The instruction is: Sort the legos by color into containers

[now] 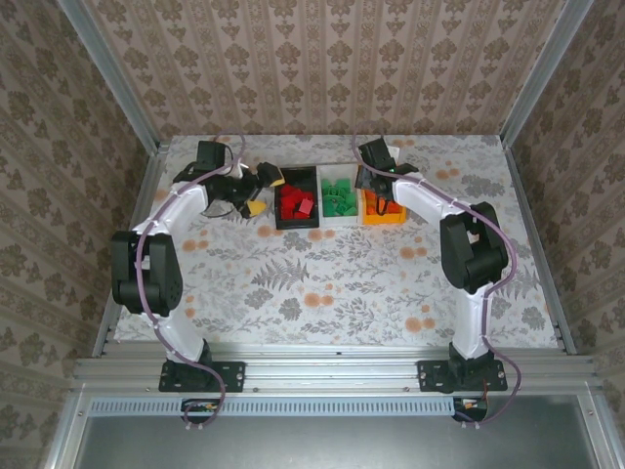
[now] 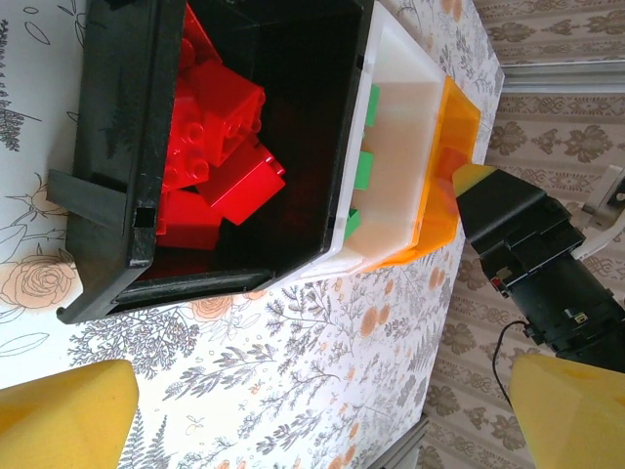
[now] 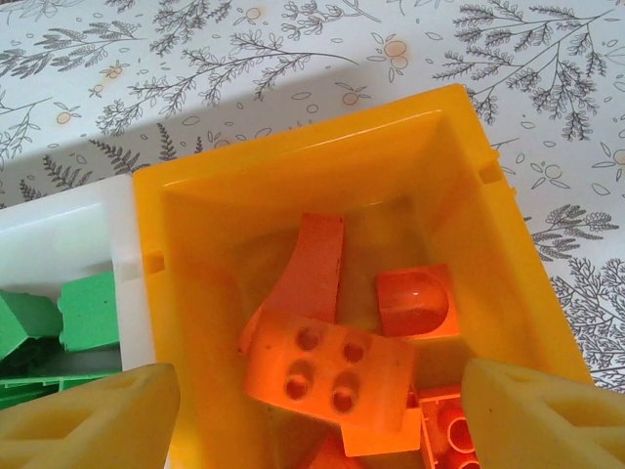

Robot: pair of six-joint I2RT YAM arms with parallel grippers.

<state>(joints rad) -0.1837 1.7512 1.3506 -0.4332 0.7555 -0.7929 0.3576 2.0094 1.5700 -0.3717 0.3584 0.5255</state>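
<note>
From the top view I see three bins touching in a row toward 12 o'clock on the desk (image 1: 293,283), each with its long axis running 12 to 6. The black bin (image 1: 297,227) holds red legos (image 1: 295,203) at the 9 o'clock end. The white bin (image 1: 339,220) holds green legos (image 1: 339,195). The orange-yellow bin (image 3: 156,322) holds orange legos (image 3: 327,376) at the 3 o'clock end. The left pincer (image 1: 266,192) is released beside the black bin. The right pincer (image 3: 312,420) is spread over the orange-yellow bin, gripping nothing. The desk cover is floral (the walls (image 1: 322,59) are papered).
</note>
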